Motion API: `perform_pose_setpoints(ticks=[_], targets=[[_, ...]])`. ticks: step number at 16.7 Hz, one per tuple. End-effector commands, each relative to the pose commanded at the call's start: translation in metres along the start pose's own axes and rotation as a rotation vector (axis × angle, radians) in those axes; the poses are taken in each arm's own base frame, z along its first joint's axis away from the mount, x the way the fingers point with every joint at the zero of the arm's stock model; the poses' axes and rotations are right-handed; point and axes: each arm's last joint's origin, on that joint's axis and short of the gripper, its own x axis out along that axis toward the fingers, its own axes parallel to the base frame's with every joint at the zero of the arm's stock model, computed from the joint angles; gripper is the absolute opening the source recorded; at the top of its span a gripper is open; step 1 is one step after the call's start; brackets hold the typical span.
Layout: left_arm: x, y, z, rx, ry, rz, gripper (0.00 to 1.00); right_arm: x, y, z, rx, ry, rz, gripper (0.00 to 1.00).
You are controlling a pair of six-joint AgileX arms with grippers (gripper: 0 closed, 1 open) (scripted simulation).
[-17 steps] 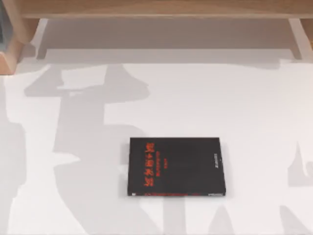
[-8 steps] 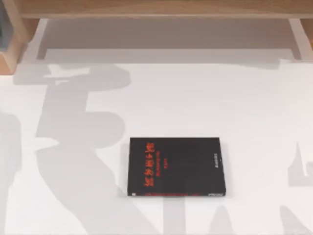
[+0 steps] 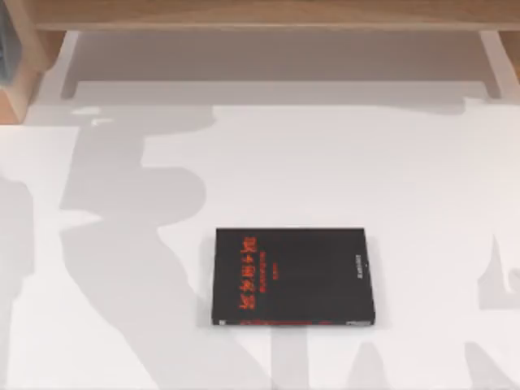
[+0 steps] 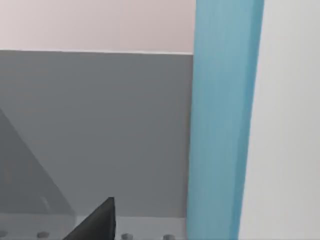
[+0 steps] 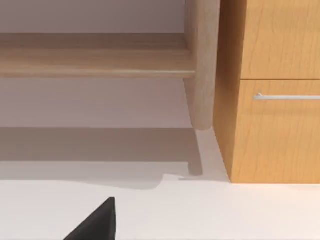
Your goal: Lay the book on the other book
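The other book, thin and black with red lettering and a red strip on its near edge, lies flat at the table's middle front. In the left wrist view the book stands close ahead as an upright teal-blue band, with a white face beside it and a grey panel on its other side. A dark tip of my left gripper shows at that view's edge, apart from the teal cover. A dark tip of my right gripper hangs over the white table facing the wooden shelf.
A wooden shelf runs along the table's back edge. A wooden cabinet with a metal drawer handle stands beside a round shelf post. Arm shadows fall across the white table left of the black book.
The left arm's shadow on the table has shifted left and toward the back shelf. The black book has not moved.
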Motion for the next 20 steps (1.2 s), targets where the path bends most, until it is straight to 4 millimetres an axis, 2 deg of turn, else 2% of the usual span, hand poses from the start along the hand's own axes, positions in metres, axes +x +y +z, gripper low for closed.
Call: perform_pose_setpoints(ticks=[6, 19, 20], targets=[[0.0075, -0.0002, -0.0001, 0.000, 0.000, 0.000, 1.00, 0.0000, 0.0000, 0.0000, 0.000, 0.000, 0.000, 1.00], [0.0075, -0.0002, -0.0001, 0.000, 0.000, 0.000, 0.02, 0.0000, 0.0000, 0.0000, 0.000, 0.000, 0.000, 1.00], [0.0075, -0.0002, -0.0001, 0.000, 0.000, 0.000, 0.00, 0.0000, 0.0000, 0.0000, 0.000, 0.000, 0.000, 1.00]])
